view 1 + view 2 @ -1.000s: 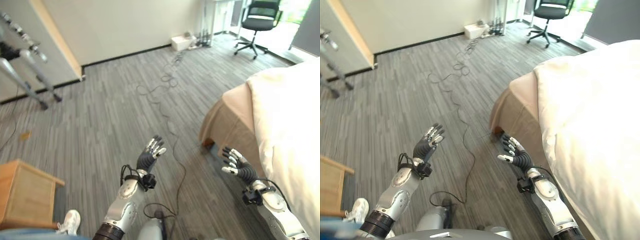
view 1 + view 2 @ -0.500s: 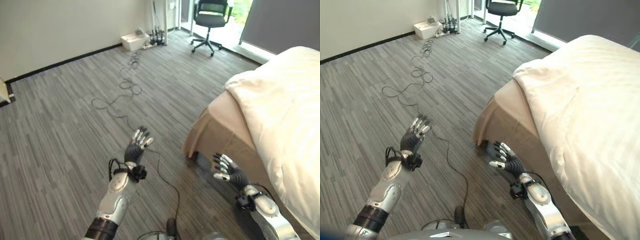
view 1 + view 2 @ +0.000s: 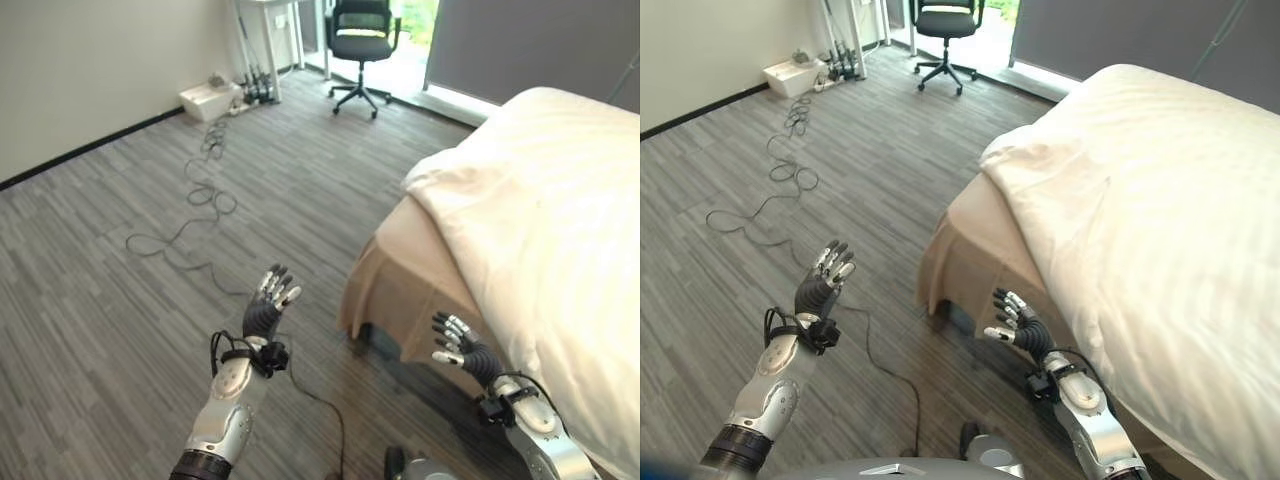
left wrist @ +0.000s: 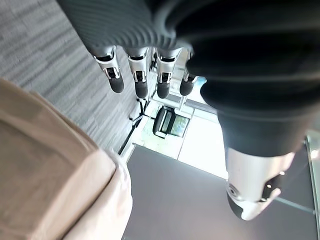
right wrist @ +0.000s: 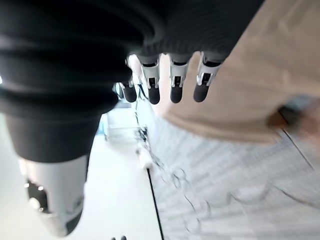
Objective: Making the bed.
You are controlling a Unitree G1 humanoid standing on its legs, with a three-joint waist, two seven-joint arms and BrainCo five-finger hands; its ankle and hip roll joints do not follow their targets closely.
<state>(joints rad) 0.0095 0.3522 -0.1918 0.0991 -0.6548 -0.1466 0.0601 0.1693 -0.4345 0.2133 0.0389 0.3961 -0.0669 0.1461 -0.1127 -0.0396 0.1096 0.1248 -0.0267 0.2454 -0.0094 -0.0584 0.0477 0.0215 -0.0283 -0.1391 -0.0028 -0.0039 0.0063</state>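
With fingers spread, empty: left hand [image 3: 266, 310] raised over floor [image 3: 120, 300], right hand [image 3: 458, 350] beside bed [image 3: 540, 220] corner, apart.

A black office chair [image 3: 362, 45] stands by the far wall, near a white box [image 3: 207, 99].

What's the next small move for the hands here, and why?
Probably reach the right hand toward the near corner of the white duvet. Both hands, including the left hand, are open and empty, raised over the floor. The duvet stops short of the bed's corner, leaving the tan sheet uncovered there.
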